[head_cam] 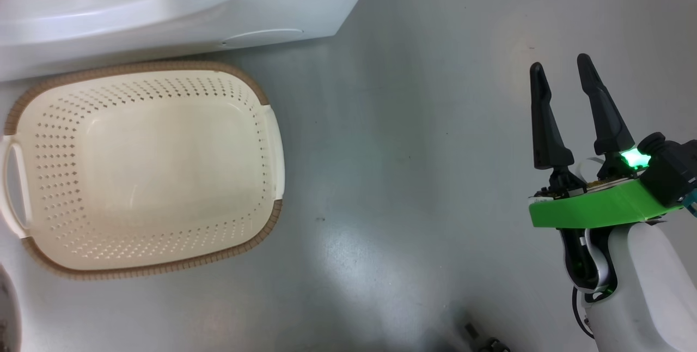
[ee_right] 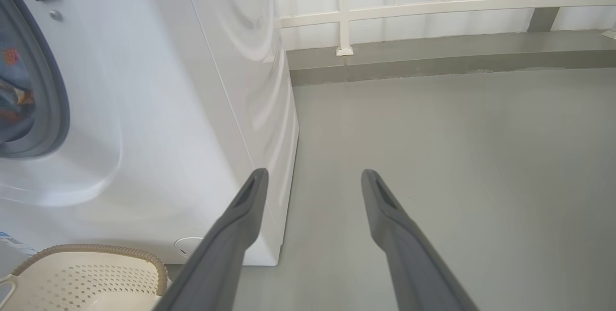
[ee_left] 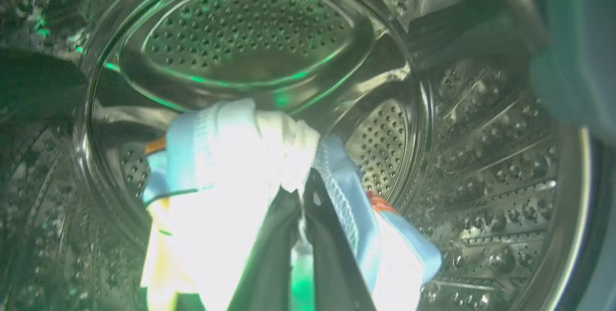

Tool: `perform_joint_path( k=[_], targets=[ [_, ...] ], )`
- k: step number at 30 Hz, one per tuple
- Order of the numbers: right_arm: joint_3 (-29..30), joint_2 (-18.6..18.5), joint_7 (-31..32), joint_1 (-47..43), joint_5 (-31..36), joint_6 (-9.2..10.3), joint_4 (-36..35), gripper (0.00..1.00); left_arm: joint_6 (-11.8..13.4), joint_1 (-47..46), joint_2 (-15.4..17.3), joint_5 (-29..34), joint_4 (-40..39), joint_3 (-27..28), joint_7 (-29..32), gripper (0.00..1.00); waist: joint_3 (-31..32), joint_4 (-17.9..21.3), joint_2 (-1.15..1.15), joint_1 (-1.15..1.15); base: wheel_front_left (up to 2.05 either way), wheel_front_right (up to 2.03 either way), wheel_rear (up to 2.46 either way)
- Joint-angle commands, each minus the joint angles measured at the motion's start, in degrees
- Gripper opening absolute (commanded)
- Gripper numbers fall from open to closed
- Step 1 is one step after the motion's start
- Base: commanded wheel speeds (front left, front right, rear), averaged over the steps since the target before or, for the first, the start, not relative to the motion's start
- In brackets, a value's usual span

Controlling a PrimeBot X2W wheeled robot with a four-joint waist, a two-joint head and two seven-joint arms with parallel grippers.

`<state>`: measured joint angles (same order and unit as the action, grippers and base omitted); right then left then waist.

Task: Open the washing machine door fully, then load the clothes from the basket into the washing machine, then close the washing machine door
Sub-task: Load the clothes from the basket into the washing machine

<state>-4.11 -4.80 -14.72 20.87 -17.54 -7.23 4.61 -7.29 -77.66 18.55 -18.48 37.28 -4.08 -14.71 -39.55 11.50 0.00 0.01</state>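
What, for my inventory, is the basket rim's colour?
Brown woven-look rim on a cream basket; best in head view.

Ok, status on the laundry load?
Left jaws shut on light-blue garment, inside steel drum. Right jaws open above the floor. Basket empty. Nothing in the way.

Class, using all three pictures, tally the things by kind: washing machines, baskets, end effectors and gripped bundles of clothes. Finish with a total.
washing machine: 1
basket: 1
end effectors: 2, the left end effector and the right end effector
bundle of clothes, gripped by the left one: 1
Total: 5
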Motion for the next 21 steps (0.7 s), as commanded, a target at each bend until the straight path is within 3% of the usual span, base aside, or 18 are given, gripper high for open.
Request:
perform_joint_path(
  k=[1, 21],
  targets=[
    [-1.36, 0.04, -0.28, -0.14, -0.18, -0.25, -1.28, 1.00, -0.20, 1.42, 2.45, 0.72, -0.20, 0.94, -0.29, 1.00, 0.13, -0.07, 0.00, -0.01, 0.00, 0.00, 0.00],
    [-1.68, -0.60, -0.28, -0.10, -0.24, -0.25, -1.11, 1.00, -0.20, 6.51, 1.01, 0.30, 2.61, 1.85, -0.29, 1.00, 1.43, -1.33, 0.00, -0.01, 0.00, 0.00, 0.00]
  ],
)
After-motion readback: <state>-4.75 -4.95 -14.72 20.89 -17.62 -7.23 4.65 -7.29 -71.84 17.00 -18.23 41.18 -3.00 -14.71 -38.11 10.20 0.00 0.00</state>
